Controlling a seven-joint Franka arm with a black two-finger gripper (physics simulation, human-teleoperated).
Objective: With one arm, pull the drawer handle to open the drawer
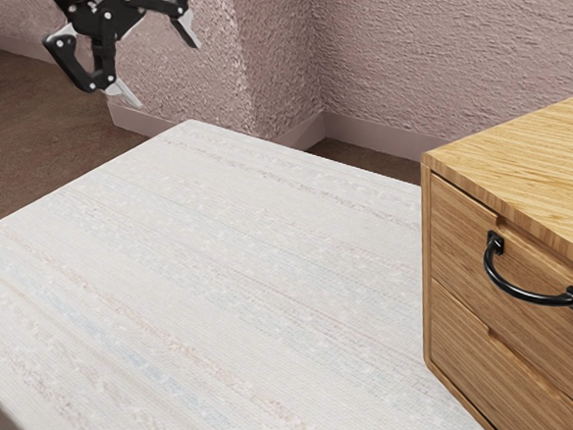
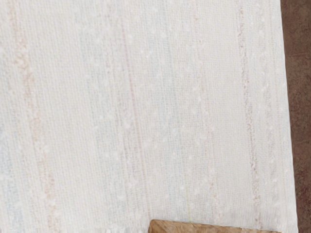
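Although the arm is in the scene, nothing of the task looks done yet. The pale table [image 1: 214,269] fills the centre and lower left of the exterior view, and in the wrist view the same table [image 2: 146,97] lies under the hand. The wooden cabinet [image 1: 528,143] stands on it at the right edge of the exterior view. A strip of the cabinet [image 2: 214,226] also shows in the wrist view.

The cabinet has 2 drawer fronts. The upper drawer [image 1: 462,237] sits flush with the cabinet face, so I judge it closed. The lower drawer [image 1: 492,372] looks equally closed.

The gripper [image 1: 160,66] hangs in the upper left of the exterior view, high above the table's far corner. Its fingers are spread wide and hold nothing.

The black handle [image 1: 529,288], a curved bar on the upper drawer, sits at the right of the frame, well apart from the gripper and untouched.

All the work is left: crossing to the cabinet, lining the spread fingers up around the bar, closing on it, and pulling the drawer outward.
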